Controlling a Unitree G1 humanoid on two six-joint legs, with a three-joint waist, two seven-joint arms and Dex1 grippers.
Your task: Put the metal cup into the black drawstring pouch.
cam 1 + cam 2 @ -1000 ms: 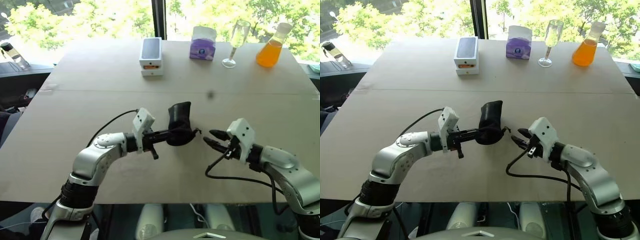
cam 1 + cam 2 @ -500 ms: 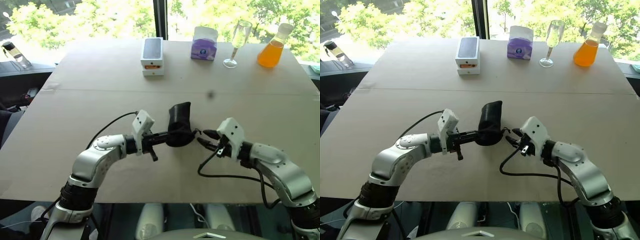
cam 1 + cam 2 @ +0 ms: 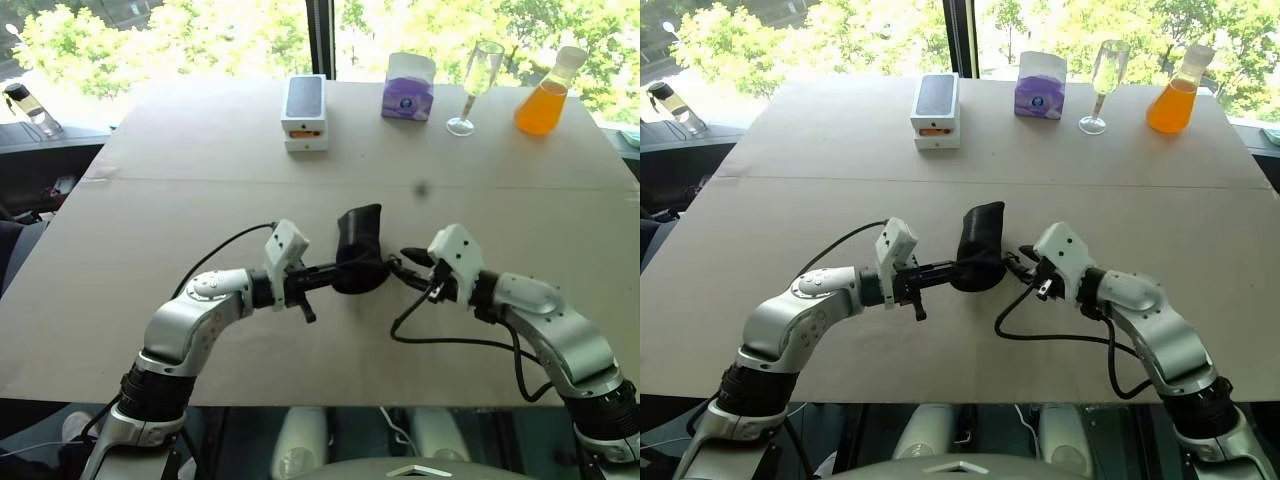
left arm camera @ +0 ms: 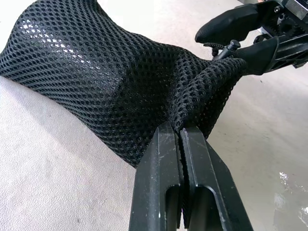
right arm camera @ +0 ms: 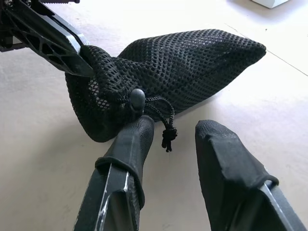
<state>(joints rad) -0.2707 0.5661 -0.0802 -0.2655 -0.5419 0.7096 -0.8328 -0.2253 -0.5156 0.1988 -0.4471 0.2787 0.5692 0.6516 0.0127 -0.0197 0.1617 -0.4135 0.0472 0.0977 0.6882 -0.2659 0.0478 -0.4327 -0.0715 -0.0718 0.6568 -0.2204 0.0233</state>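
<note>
**Pouch pinched at its mouth, right gripper at the cord**

Left eye view: the black drawstring pouch (image 3: 359, 262) lies mid-table (image 3: 200, 170), its near end lifted. The left gripper (image 3: 328, 276) is clamped on the pouch's near edge. The right gripper (image 3: 404, 268) reaches in from the other side, just beside the pouch mouth. Along the far edge stand a white box (image 3: 303, 112), a purple box (image 3: 407, 86), a stemmed glass (image 3: 474, 87) and an orange flask (image 3: 542, 92). I cannot tell where the metal cup is.

Left wrist view: both fingers (image 4: 159, 183) press together on a fold of black mesh.

Right wrist view: the right jaws stand apart, one fingertip (image 5: 139, 130) touching the cord stopper (image 5: 137, 99), the knotted cord (image 5: 167, 130) hanging between them.
</note>
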